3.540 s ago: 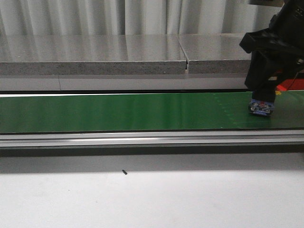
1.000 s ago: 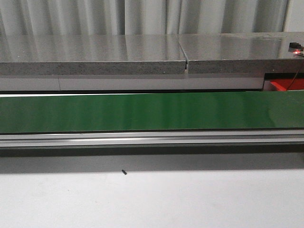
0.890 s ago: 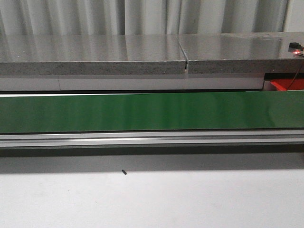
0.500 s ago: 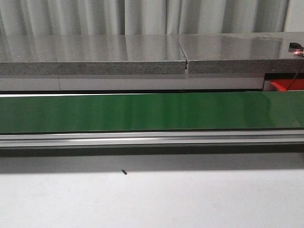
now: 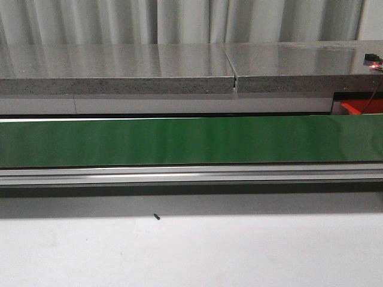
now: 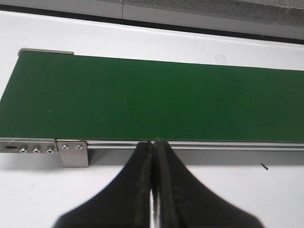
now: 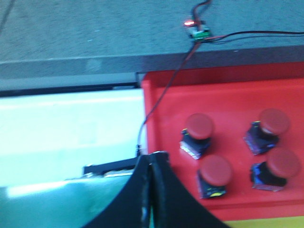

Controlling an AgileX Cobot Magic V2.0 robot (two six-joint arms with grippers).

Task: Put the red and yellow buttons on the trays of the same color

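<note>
Several red buttons (image 7: 198, 126) with blue-black bases stand in the red tray (image 7: 161, 102) in the right wrist view. My right gripper (image 7: 151, 156) is shut and empty, hanging over the tray's edge beside the end of the green belt. A yellow strip (image 7: 266, 223), the yellow tray's edge, shows past the red tray. My left gripper (image 6: 154, 142) is shut on nothing, above the near rail of the green conveyor belt (image 6: 152, 95). The belt (image 5: 191, 140) carries nothing. No yellow button is in view. Neither gripper appears in the front view.
A corner of the red tray (image 5: 359, 107) peeks out under the grey stone shelf (image 5: 179, 66) at the right. A small circuit board with a lit red LED (image 7: 197, 29) and its wires lie on the shelf. A small black screw (image 5: 157, 216) lies on the white table.
3.5 s ago my right arm stood over the belt's right end with a button in its gripper; it has since left the front view. It has also risen and shut its gripper.
</note>
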